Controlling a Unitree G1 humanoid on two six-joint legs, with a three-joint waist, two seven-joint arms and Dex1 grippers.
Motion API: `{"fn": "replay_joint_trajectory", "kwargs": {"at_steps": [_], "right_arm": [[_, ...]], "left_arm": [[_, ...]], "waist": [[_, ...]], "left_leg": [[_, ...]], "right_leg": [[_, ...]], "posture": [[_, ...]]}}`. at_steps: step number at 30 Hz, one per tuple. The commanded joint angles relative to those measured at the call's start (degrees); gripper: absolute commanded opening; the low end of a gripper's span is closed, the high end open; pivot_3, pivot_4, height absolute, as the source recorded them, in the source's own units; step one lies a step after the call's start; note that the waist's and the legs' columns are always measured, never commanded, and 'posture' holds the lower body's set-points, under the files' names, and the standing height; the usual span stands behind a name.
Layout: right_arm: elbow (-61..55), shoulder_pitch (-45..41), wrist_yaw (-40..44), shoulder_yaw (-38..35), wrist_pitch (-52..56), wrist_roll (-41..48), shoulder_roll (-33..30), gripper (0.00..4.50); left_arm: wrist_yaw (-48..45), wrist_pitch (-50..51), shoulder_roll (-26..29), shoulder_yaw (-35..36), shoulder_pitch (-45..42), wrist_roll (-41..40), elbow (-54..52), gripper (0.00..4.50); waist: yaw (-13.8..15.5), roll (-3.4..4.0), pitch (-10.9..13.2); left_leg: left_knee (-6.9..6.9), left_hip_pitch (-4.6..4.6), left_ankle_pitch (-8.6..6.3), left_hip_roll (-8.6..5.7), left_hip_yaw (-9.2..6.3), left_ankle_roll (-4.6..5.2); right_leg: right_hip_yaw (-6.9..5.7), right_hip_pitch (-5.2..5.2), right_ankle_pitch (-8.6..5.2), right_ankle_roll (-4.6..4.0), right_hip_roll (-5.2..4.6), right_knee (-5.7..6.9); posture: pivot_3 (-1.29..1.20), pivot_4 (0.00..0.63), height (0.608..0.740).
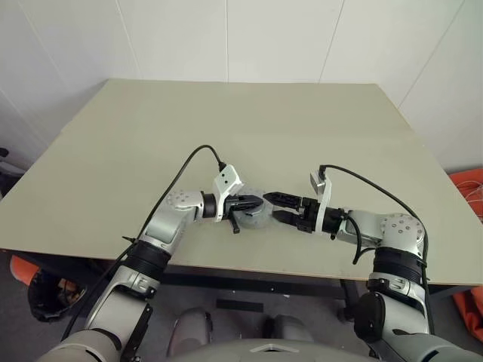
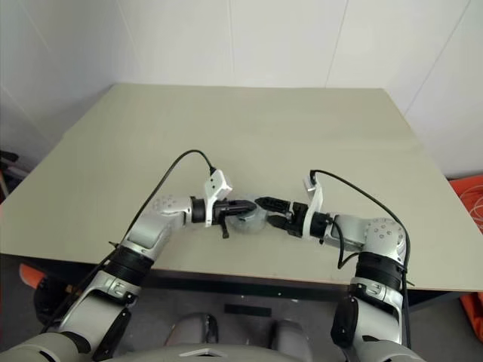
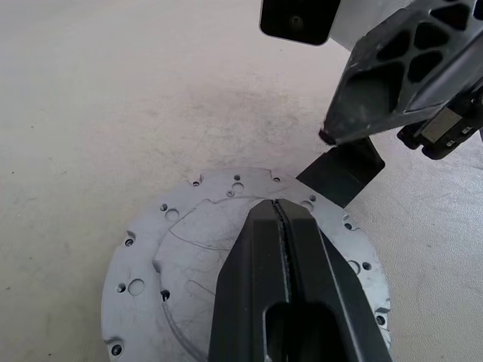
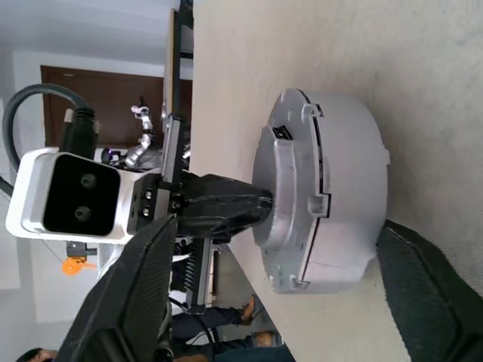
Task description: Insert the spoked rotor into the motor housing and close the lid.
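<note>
A pale beige surface [image 1: 226, 136] with a plain top runs back to a white panelled wall [image 1: 226, 38]. Past the surface's right edge, an orange object with white cords [image 1: 469, 192] sits on the floor. Below its near left corner, another orange item [image 1: 23, 269] lies beside a dark bundle [image 1: 45, 294]. Grey floor [image 1: 241, 309] shows under the near edge.

A round silvery-grey metal motor housing [image 4: 324, 192], its flat silvery lid [image 3: 189, 249] on top, sits on the pale beige counter [image 1: 241, 136] near its front edge, between the two grippers: left gripper [image 1: 253, 202] on its left over the lid, right gripper [image 1: 278, 207] on its right.
</note>
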Motion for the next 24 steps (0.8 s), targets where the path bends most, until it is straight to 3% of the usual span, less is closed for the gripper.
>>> {"fn": "replay_joint_trajectory", "kwargs": {"at_steps": [1, 10, 19, 24], "right_arm": [[-3.22, -2.90, 1.00, -1.12, -0.34, 2.69, 1.46, 4.47], [-2.22, -3.49, -0.02, -1.64, 0.96, 7.10, 3.36, 4.47], [-2.70, -2.03, -3.53, 9.76, 0.96, 6.02, 0.62, 4.47], [-0.36, -3.34, -6.80, 6.31, -0.48, 2.03, 2.51, 4.47]], "left_arm": [[0.05, 0.75, 0.27, -1.12, 0.64, 0.74, 0.80, 0.00], [-0.08, 0.45, 0.25, -1.14, 0.64, 0.88, 1.00, 0.00], [0.15, 0.47, 0.15, -1.13, 0.72, 0.80, 1.08, 0.00], [0.30, 0.50, 0.19, -1.08, 0.85, 0.70, 1.05, 0.00]], "waist": [[0.00, 0.00, 0.00], [-0.01, 0.00, 0.00], [-0.12, 0.00, 0.00], [-0.24, 0.00, -0.01]], "left_leg": [[0.00, 0.00, 0.00, 0.00, 0.00, 0.00], [0.00, 0.01, 0.00, 0.00, 0.00, 0.00], [0.00, 0.09, 0.02, 0.03, 0.00, -0.04], [-0.02, 0.23, 0.06, 0.05, 0.01, -0.10]], "right_leg": [[0.00, 0.00, 0.00, 0.00, 0.00, 0.00], [0.00, 0.00, 0.00, 0.00, 0.00, 0.01], [0.00, 0.04, 0.00, -0.01, 0.01, 0.03], [0.00, 0.12, -0.01, 0.02, 0.01, 0.04]], "posture": [[0.00, 0.000, 0.740], [0.00, 0.000, 0.740], [0.00, 0.000, 0.740], [0.00, 0.000, 0.740]]}}
